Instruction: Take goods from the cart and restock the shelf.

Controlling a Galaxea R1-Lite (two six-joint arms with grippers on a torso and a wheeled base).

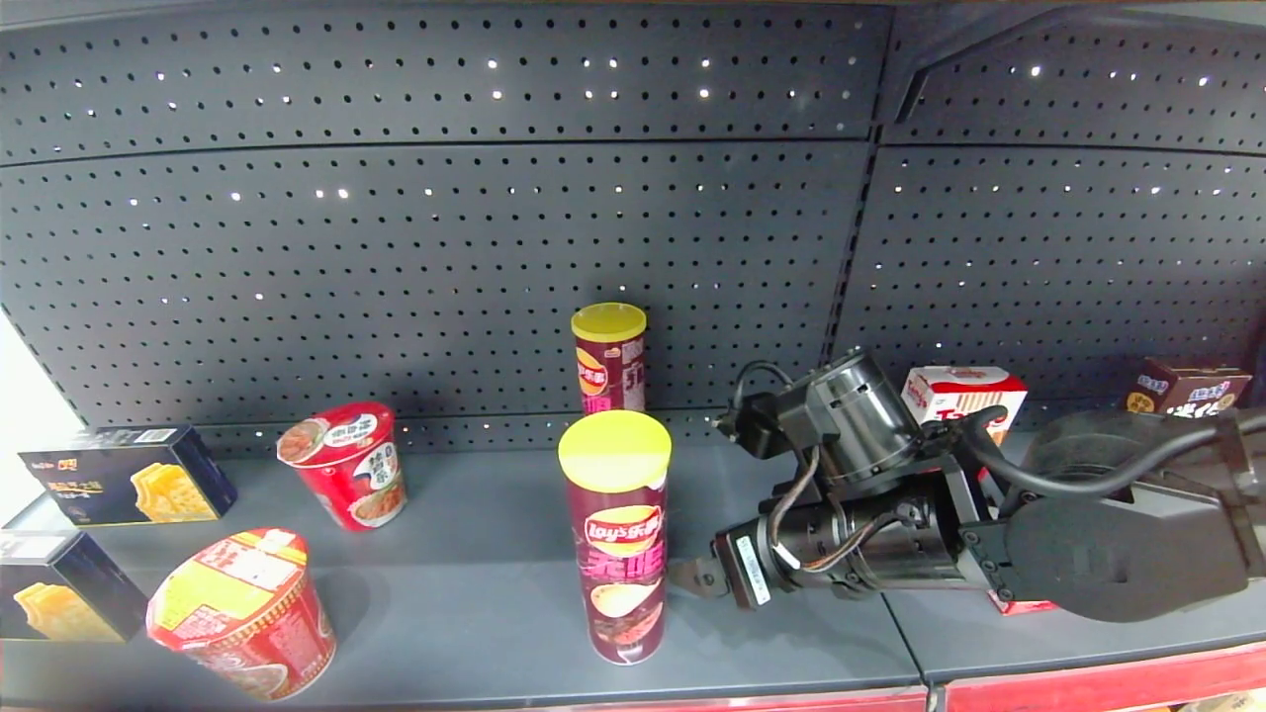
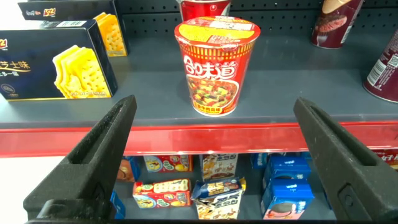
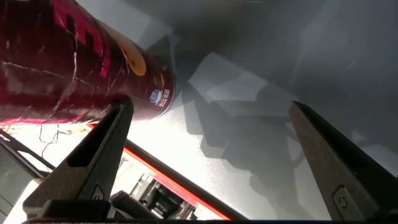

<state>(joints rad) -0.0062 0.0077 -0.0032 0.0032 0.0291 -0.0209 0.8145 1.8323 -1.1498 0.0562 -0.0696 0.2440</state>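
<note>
**Now: front can upright on the shelf, both grippers wide open and empty**

Evidently, in the head view, the front can, maroon with a yellow lid, stands upright near the front lip of the shelf. A matching rear can stands straight behind it against the back panel, so the two look meant to form a row. The right gripper slants downward just to the right of the front can, at its lower half. To the left of the front can are two red noodle cups, the nearer noodle cup being at the shelf's lip.

In the right wrist view, the fingers are spread wide with only bare shelf between them. The front can lies just past one fingertip and off to that side, not inside the jaws. I cannot tell whether that fingertip touches it. The can seems to rest on its own base, so this placement looks done.

In the left wrist view, the left gripper hangs before the shelf's red edge, left of the front can and facing the nearer noodle cup. Its jaws are fully apart, holding nothing and touching nothing, probably ready for the next item.
</note>
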